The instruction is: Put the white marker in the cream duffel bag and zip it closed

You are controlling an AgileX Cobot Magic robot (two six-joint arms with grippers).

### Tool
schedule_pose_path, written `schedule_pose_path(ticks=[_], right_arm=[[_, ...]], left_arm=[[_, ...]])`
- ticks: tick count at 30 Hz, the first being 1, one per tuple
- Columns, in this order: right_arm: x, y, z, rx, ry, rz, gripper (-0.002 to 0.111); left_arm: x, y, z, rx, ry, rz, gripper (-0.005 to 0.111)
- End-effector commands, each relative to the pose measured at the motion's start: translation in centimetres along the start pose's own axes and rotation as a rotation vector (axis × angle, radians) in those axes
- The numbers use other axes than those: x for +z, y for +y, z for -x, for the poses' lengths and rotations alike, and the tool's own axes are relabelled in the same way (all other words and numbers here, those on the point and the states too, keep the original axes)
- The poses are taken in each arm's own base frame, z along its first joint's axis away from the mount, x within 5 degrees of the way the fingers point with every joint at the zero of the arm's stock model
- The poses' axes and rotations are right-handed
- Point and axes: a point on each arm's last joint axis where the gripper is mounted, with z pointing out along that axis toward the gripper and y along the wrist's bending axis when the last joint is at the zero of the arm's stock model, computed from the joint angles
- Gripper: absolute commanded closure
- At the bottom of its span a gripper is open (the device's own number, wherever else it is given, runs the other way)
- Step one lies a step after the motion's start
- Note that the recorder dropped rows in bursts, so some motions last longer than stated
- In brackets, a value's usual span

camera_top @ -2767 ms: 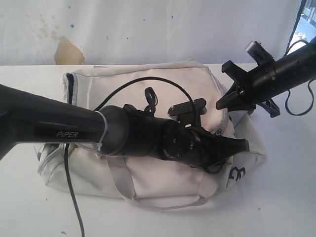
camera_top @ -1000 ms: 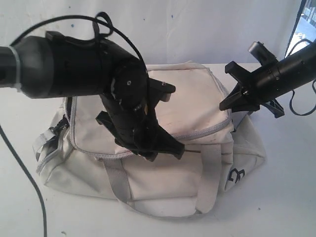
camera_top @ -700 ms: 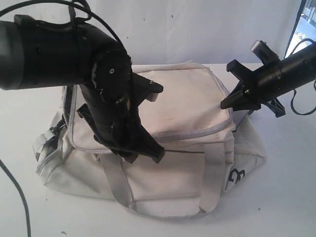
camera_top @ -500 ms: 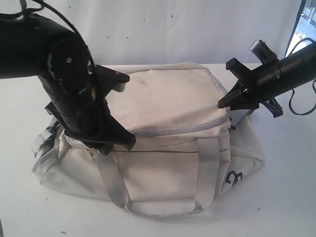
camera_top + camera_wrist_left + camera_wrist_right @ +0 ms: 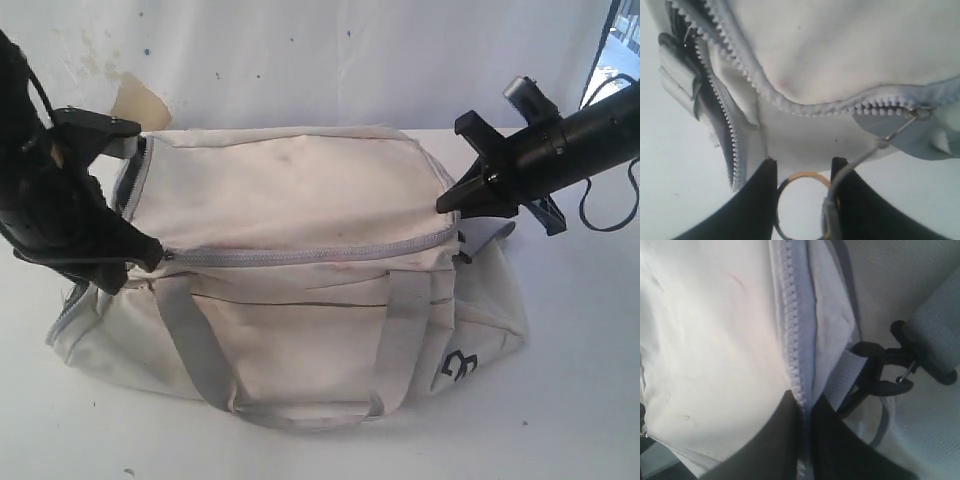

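Note:
The cream duffel bag (image 5: 300,190) lies on the white table, its long grey top zipper (image 5: 300,255) shut along the front edge. My left gripper (image 5: 143,255) is at the bag's left corner. In the left wrist view its jaws (image 5: 802,162) are shut on a brass ring (image 5: 802,176), tied by a grey cord (image 5: 855,162) to the zipper slider (image 5: 918,113). My right gripper (image 5: 442,207) is shut on the zipper seam (image 5: 799,340) at the bag's right end. The white marker is hidden.
A zipper round the left end (image 5: 725,120) stands open and shows dark lining. Grey handles (image 5: 400,330) hang down the front. A black clip (image 5: 880,375) joins a grey strap (image 5: 935,335) by the right gripper. A black cable (image 5: 610,215) loops at the far right.
My left gripper has swept leftward along the bag's front edge to the left corner with the pull, and the zipper has closed behind it. The right gripper has kept its hold.

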Motion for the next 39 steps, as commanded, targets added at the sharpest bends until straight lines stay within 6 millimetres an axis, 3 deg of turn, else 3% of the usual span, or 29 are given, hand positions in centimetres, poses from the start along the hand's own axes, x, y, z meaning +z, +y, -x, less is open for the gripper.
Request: schedule_pose_path(ticks=[1, 14, 16, 20, 22, 26, 30, 33, 39], right_arm=[[-1.0, -1.2, 1.2, -0.018, -0.125, -0.091, 0.108], [-0.9, -1.1, 1.0, -0.047, -0.100, -0.080, 0.108], [-0.9, -1.1, 1.0, -0.049, -0.097, -0.079, 0.104], [-0.9, -1.0, 0.9, -0.076, -0.085, -0.076, 0.083], [-0.9, -1.0, 0.9, -0.076, -0.085, -0.076, 0.069], [-1.2, -0.8, 0.8, -0.085, -0.092, -0.077, 0.044], [-2.2, 0.1, 0.8, -0.108, -0.128, -0.077, 0.042], [-3.0, 0.8, 0.7, -0.126, -0.157, -0.076, 0.042], [-4.1, 1.6, 0.3, -0.178, -0.171, -0.099, 0.042]], left_arm=[[-0.9, 2.9, -1.2, 0.050, 0.060, 0.096, 0.107], [-0.9, 0.3, -0.5, 0.138, -0.030, -0.175, 0.107], [-0.9, 0.2, -0.4, 0.132, -0.038, -0.183, 0.107], [-0.9, -0.2, -0.4, 0.109, -0.041, -0.223, 0.106], [-1.0, -0.3, -0.4, 0.115, -0.036, -0.243, 0.099], [-1.0, -0.5, -0.4, 0.105, -0.039, -0.263, 0.070], [-1.1, -0.8, -0.3, 0.084, -0.044, -0.298, 0.050], [-1.1, -0.9, -0.3, 0.096, -0.053, -0.309, 0.049], [0.9, -1.0, -1.4, 0.088, -0.052, -0.305, 0.049]])
